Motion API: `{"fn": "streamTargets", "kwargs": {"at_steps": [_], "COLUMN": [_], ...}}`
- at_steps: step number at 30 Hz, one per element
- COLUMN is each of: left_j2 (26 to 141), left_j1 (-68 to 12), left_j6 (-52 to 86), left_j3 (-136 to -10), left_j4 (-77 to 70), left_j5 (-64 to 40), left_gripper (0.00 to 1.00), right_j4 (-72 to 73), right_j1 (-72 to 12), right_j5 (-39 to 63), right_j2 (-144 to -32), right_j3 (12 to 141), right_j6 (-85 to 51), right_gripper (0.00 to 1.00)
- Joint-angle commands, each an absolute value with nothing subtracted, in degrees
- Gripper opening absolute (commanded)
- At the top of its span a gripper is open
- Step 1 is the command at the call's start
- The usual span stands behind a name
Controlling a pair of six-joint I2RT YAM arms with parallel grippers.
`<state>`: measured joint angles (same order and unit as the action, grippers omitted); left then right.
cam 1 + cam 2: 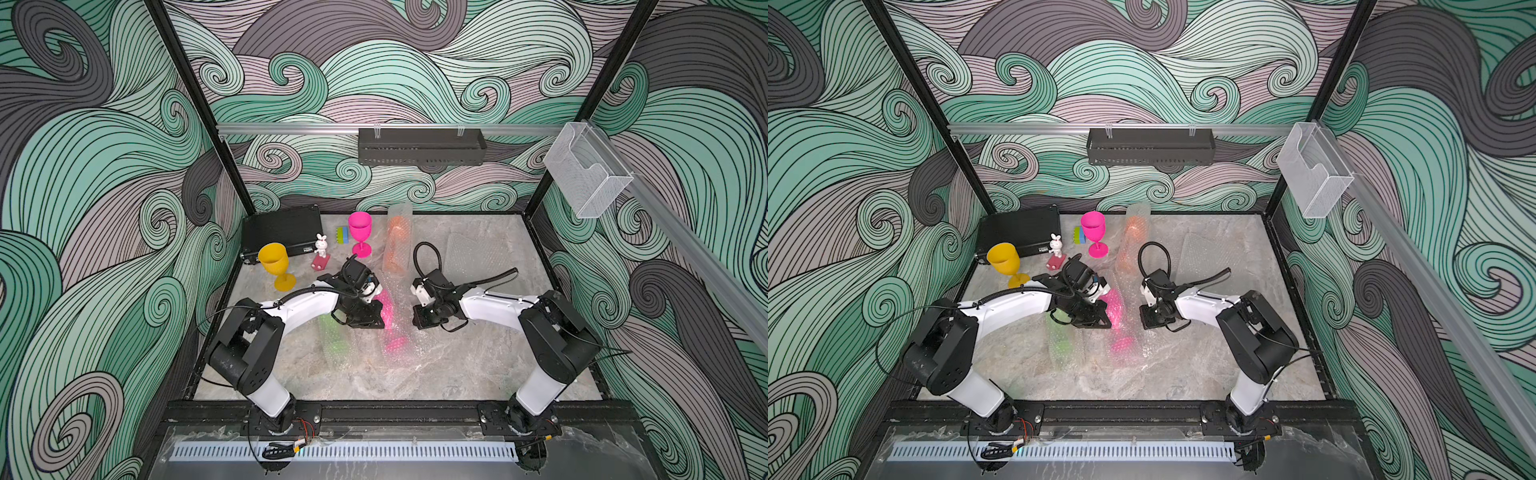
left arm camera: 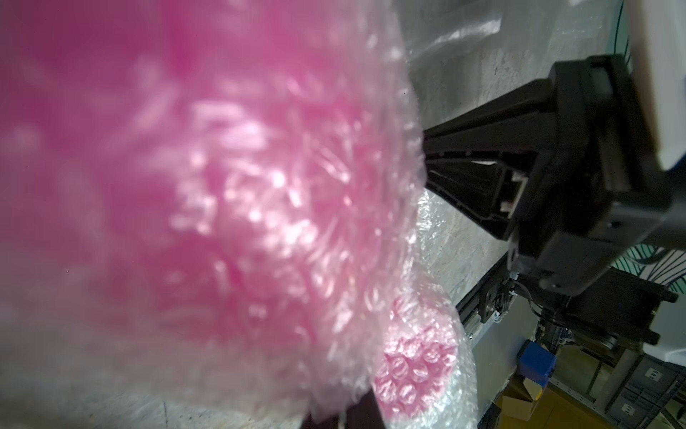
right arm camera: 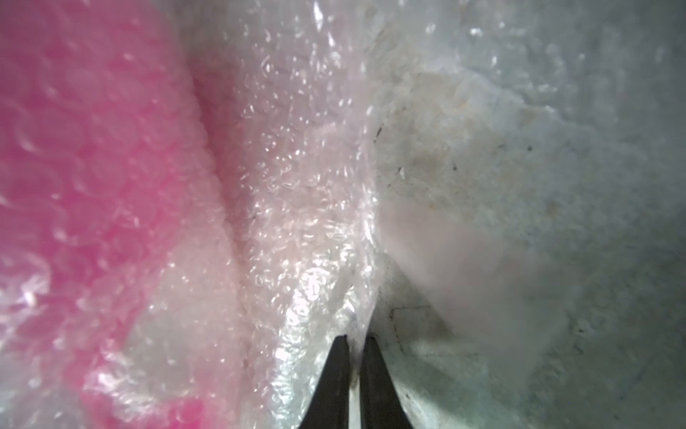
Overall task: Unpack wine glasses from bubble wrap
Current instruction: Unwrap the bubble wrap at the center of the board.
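Observation:
A yellow wine glass [image 1: 274, 259] and a hot pink one [image 1: 360, 230] stand bare at the back left. A second pink wine glass [image 1: 390, 320] lies mid-table inside bubble wrap [image 3: 304, 223]. My left gripper [image 2: 349, 416] is shut on that wrap from the left, and the wrap fills most of its wrist view. My right gripper [image 3: 354, 338] is closing on the wrap's thin loose edge from the right; it also shows in the left wrist view as the right gripper [image 2: 482, 174]. An orange glass [image 1: 397, 245] and a green one [image 1: 332, 332] lie wrapped.
A flattened bubble wrap sheet [image 1: 473, 251] lies at the back right. A black case [image 1: 282, 232], a white rabbit figure [image 1: 321, 245] and a green-blue block [image 1: 343, 235] sit at the back left. A clear box [image 1: 586, 174] hangs on the right rail.

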<state>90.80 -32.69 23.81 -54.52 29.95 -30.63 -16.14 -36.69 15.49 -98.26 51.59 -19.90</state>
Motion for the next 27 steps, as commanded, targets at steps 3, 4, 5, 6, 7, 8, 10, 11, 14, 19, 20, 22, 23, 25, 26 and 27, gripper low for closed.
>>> {"fn": "streamTargets", "kwargs": {"at_steps": [3,4,5,6,7,8,10,11,14,19,20,22,23,25,26,27], "left_j2": [86.2,85.9,85.6,85.3,85.0,84.8,84.5,84.2,83.0,83.0,83.2,84.4,85.1,86.5,87.3,88.1], "left_j1": [-32.8,-33.0,-33.2,-33.4,-33.8,-34.1,-34.8,-35.2,-36.4,-37.6,-37.7,-38.1,-38.3,-38.6,-38.7,-38.7], "left_j6": [21.2,21.1,20.9,20.8,20.6,20.5,20.0,19.5,18.2,17.2,17.3,17.3,17.3,17.1,17.0,16.9], "left_j3": [-52.6,-52.6,-52.6,-52.4,-52.2,-52.0,-51.8,-51.8,-51.7,-52.1,-52.1,-52.4,-52.9,-54.3,-55.0,-55.9], "left_j4": [28.3,28.2,28.0,27.5,26.8,26.1,25.3,25.0,24.2,22.9,22.6,22.4,22.3,22.4,22.8,23.2], "left_j5": [-25.6,-25.0,-24.4,-24.2,-24.2,-24.2,-23.9,-23.5,-22.1,-21.0,-21.0,-21.4,-21.7,-22.2,-22.3,-22.3], "left_gripper": [0.0,0.0,0.0,0.0,0.0,0.0,0.0,0.0,0.0,0.0,0.0,0.0,0.0,0.0,0.0,0.0], "right_j4": [-13.3,-12.9,-12.5,-12.2,-12.1,-12.1,-12.5,-12.7,-13.7,-15.7,-16.3,-18.0,-19.1,-21.8,-23.1,-24.0], "right_j1": [-36.8,-36.8,-37.0,-37.0,-37.3,-37.6,-38.4,-39.0,-39.6,-39.6,-39.6,-39.6,-39.6,-39.5,-39.3,-39.0], "right_j5": [16.0,15.9,15.8,15.9,15.9,15.8,15.2,14.4,12.5,10.3,9.9,8.5,7.6,5.5,4.4,3.4], "right_j2": [-95.1,-94.3,-93.5,-92.8,-91.9,-90.8,-88.5,-87.1,-83.4,-77.5,-76.6,-75.0,-74.6,-73.9,-73.7,-73.4], "right_j3": [50.2,49.7,49.1,48.7,48.2,47.7,46.7,46.1,44.3,41.3,41.0,40.4,40.3,40.3,40.3,40.2], "right_j6": [-19.3,-19.3,-19.4,-19.6,-19.6,-19.6,-19.6,-19.7,-20.5,-22.4,-22.5,-23.3,-23.6,-24.7,-25.5,-26.5], "right_gripper": [0.04,0.03,0.03,0.02,0.02,0.01,0.0,0.0,0.0,0.0,0.0,0.0,0.0,0.0,0.0,0.0]}}
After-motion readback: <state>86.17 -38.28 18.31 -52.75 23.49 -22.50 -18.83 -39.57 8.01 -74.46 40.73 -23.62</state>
